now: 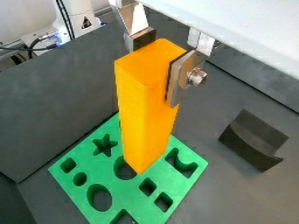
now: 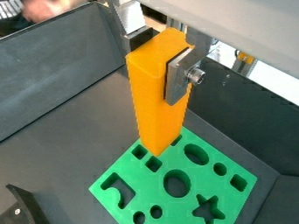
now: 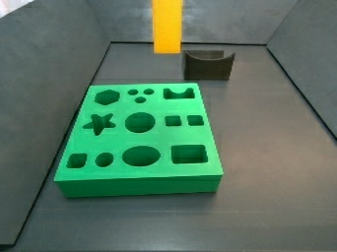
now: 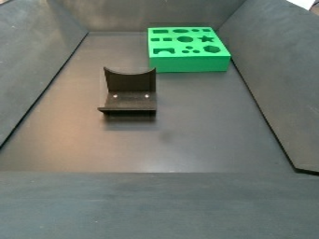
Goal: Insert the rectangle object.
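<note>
My gripper (image 1: 158, 61) is shut on the rectangle object (image 1: 142, 114), a tall orange-yellow block. The silver fingers clamp its upper end and it hangs upright. The gripper (image 2: 160, 61) and the block (image 2: 158, 105) show in both wrist views. Below the block lies the green board (image 1: 197, 175) with shaped holes, also seen in the wrist view (image 2: 146, 188). In a side view the block (image 3: 168, 27) hangs high, clear of the board (image 3: 145, 185), with the gripper out of frame. In a side view the board (image 4: 189, 63) lies at the far end, and block and gripper are out of view.
A small dark grey holder (image 3: 208, 64) stands on the dark floor beyond the board, also seen in a side view (image 4: 127, 91) and in a wrist view (image 1: 254, 138). Sloping dark walls enclose the floor on all sides.
</note>
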